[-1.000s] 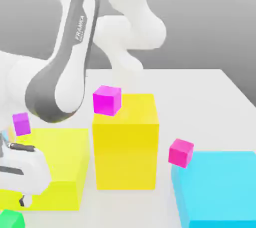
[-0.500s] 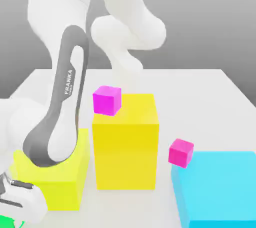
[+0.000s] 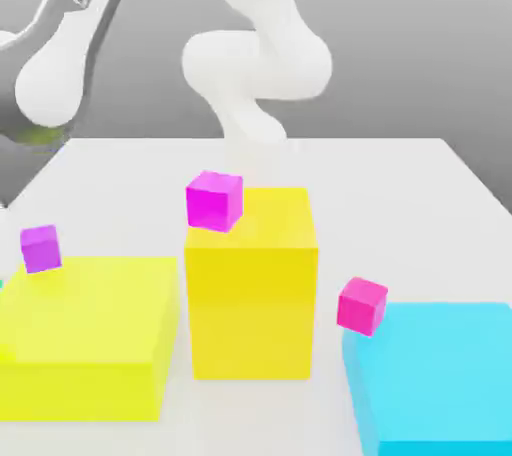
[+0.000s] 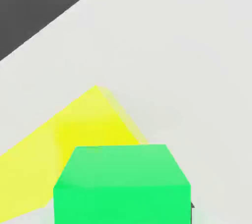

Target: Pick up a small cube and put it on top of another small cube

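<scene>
Pincer closed on the green cube (image 4: 121, 183), held right at the fingertips, close before the hand camera. Matte, flat-shaded, sharp-edged, with no texture. Beneath the pincer, a yellow block (image 4: 74, 134) corner on the pale desk (image 4: 187, 70).

Smooth white desk (image 3: 400, 194) under a plain grey backdrop. Glossy white arm (image 3: 262, 54) arching above. Tall yellow block (image 3: 252, 284) topped by a magenta cube (image 3: 214, 200); low yellow block (image 3: 85, 334) with another magenta cube (image 3: 40, 247); cyan block (image 3: 440, 374) with a third (image 3: 361, 305) at its corner.
</scene>
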